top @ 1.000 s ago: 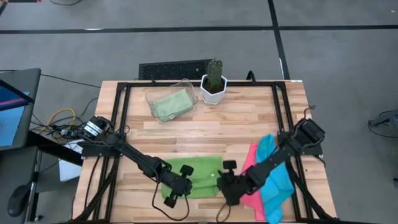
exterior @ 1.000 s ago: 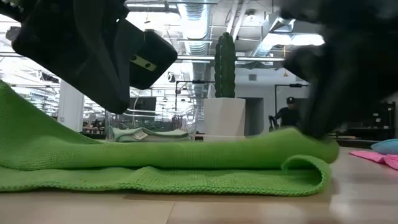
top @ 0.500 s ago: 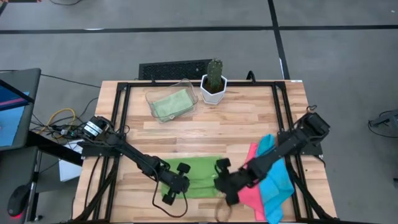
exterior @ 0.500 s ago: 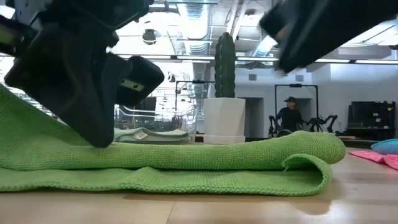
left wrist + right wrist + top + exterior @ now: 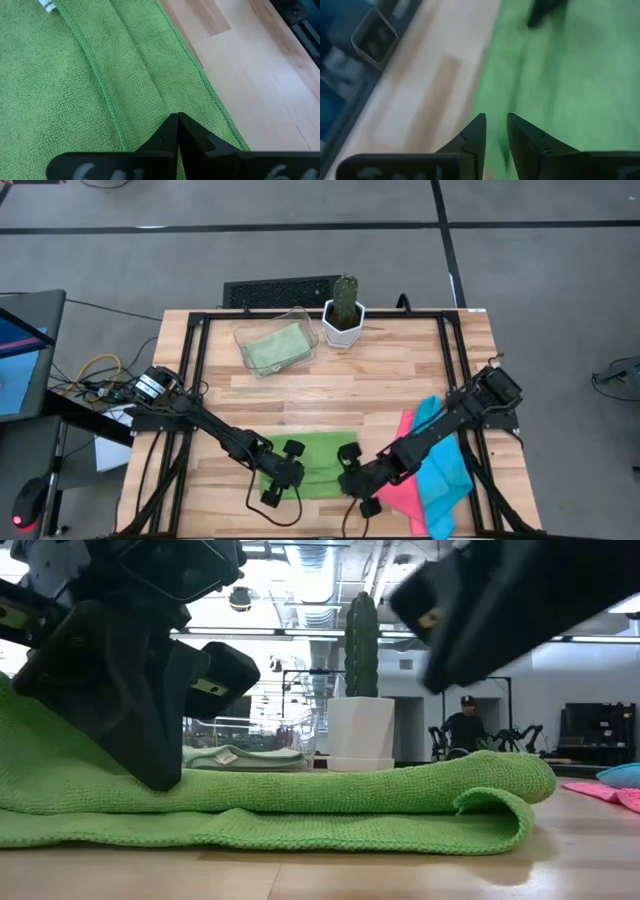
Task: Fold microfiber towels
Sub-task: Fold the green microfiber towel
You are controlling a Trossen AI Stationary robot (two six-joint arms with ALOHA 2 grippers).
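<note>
— Where's the bright green towel point(image 5: 318, 465)?
— Folded on the table point(image 5: 400, 370), under both grippers. The left gripper point(image 5: 177, 120), jaws closed, presses on it (nothing pinched).
— The right gripper point(image 5: 495, 125)?
— Above its edge, jaws slightly apart, empty.

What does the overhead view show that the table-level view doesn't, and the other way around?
Only the overhead view shows both whole arms and cables on the floor. Only the table-level view shows the bright green towel's doubled layers with a curled right edge, plus a person in the room behind. Both show the cactus pot, the clear tray holding a pale green towel, and the left claw pressing the bright green towel.
</note>
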